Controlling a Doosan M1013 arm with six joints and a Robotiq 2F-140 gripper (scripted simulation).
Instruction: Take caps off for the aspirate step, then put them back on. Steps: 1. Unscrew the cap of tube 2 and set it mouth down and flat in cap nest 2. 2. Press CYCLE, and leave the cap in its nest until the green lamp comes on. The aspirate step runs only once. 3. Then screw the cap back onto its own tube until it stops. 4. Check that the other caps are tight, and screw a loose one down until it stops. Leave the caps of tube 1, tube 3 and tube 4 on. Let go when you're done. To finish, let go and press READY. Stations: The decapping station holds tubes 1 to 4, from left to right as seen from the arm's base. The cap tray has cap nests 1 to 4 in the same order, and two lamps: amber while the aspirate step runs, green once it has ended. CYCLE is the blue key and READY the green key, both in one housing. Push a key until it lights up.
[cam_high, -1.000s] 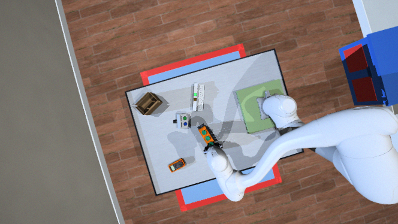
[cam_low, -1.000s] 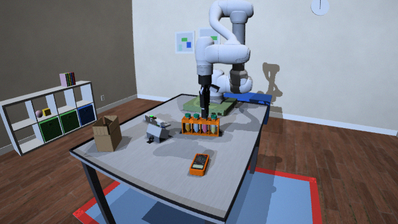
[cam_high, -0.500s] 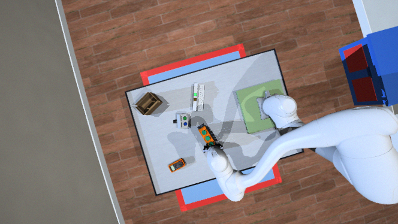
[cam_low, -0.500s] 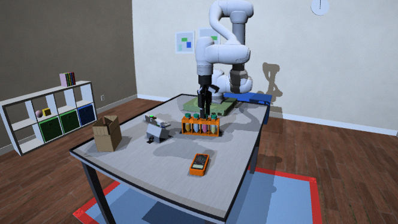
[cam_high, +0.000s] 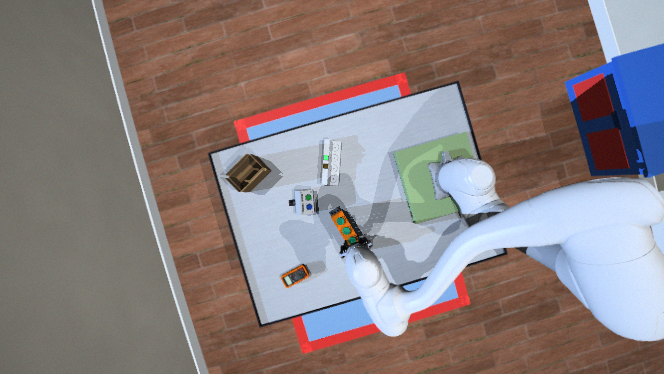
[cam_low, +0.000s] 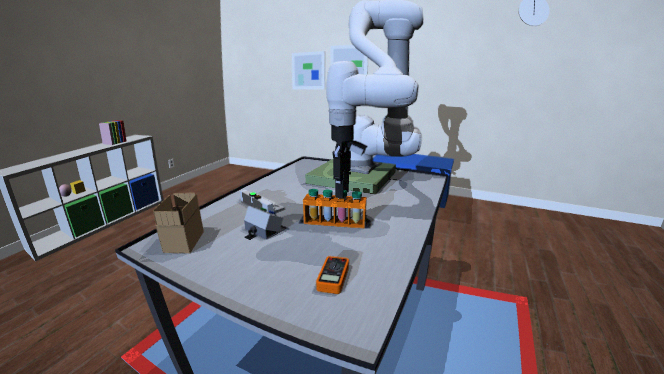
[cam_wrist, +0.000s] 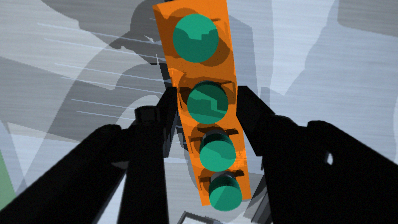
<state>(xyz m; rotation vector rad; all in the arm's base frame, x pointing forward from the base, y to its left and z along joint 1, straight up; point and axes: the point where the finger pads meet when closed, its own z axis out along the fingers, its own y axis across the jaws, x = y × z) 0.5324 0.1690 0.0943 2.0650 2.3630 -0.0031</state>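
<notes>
The orange decapping rack (cam_high: 345, 227) (cam_low: 334, 210) (cam_wrist: 205, 100) stands mid-table with four teal caps, all on their tubes. My gripper (cam_wrist: 207, 101) (cam_low: 342, 187) hangs straight down over the rack. Its black fingers stand on both sides of the second cap from the top in the wrist view (cam_wrist: 207, 102), with a small gap on each side, so it is open and holds nothing. In the exterior view this is the third tube from the left. The cap tray (cam_high: 331, 161) (cam_low: 262, 201) shows a lit green lamp (cam_high: 326, 158) (cam_low: 253, 194), and its nests look empty. The key housing (cam_high: 306, 201) (cam_low: 262, 221) sits beside it.
A cardboard box (cam_high: 247, 172) (cam_low: 178, 222) stands at the table's far corner. An orange multimeter (cam_high: 295, 275) (cam_low: 332, 274) lies near the front edge. The arm's base sits on a green mat (cam_high: 430, 175) (cam_low: 350, 175).
</notes>
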